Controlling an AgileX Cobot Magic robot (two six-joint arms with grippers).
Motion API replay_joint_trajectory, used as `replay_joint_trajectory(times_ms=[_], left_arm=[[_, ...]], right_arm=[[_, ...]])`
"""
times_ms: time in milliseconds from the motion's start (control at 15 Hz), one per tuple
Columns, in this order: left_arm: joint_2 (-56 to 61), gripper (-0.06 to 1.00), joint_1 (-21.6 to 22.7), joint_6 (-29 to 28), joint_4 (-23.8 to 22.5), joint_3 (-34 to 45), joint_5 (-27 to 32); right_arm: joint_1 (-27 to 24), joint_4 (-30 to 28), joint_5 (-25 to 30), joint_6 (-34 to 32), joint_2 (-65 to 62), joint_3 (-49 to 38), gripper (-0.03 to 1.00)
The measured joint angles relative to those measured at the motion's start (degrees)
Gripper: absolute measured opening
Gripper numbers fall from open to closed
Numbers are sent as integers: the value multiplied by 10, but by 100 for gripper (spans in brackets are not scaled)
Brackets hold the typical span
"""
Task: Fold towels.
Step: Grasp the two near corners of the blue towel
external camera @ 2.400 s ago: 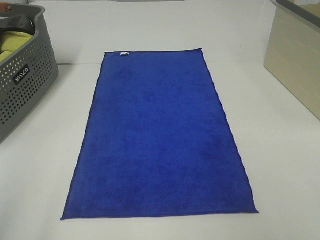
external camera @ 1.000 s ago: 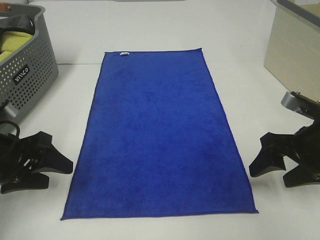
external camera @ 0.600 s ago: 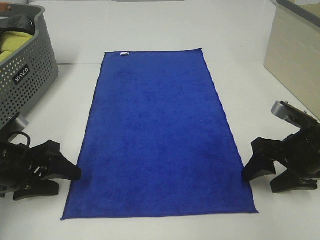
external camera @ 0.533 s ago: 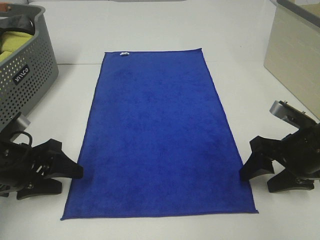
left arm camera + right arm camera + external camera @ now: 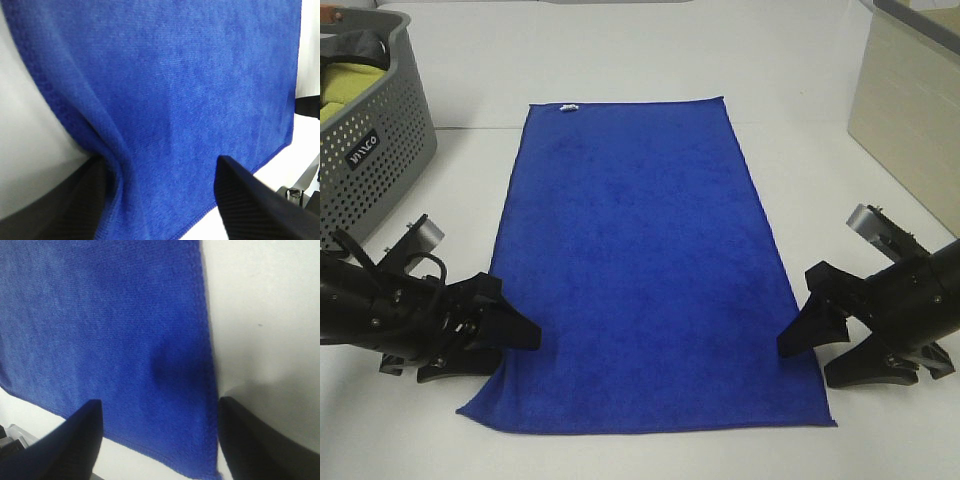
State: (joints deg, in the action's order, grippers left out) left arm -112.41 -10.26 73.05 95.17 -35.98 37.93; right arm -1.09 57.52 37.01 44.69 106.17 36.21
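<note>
The royal-blue towel (image 5: 640, 260) lies flat and lengthwise on the white table, its small white tag (image 5: 568, 107) on the far short edge. My left gripper (image 5: 510, 350) is open at the towel's near-left corner, one finger over the cloth and one beside it. In the left wrist view the towel (image 5: 175, 75) bunches into a fold against one finger (image 5: 75, 200) of the left gripper (image 5: 161, 161). My right gripper (image 5: 810, 362) stands open at the near-right edge. In the right wrist view the hem of the towel (image 5: 100, 315) runs between the fingers of the right gripper (image 5: 159, 401).
A grey perforated basket (image 5: 370, 150) holding a yellow-green cloth (image 5: 350, 80) stands at the far left. A beige box (image 5: 910, 110) stands at the far right. The white table (image 5: 820, 70) extends behind the towel.
Both grippers moved inward onto the towel's near side edges. The left one pushed the near-left corner inward, so that edge now bunches.
</note>
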Motion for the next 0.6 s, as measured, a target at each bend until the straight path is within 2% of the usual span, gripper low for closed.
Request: replay_joint_trajectory(times_ms=[267,600], left_arm=[[-7,46,-2,0,1,-11,-14],[-12,14,-2,0,3,-11,-36]], right_arm=[[0,13,28,10,25,21,62],[3,12,25,10,36,28,43]])
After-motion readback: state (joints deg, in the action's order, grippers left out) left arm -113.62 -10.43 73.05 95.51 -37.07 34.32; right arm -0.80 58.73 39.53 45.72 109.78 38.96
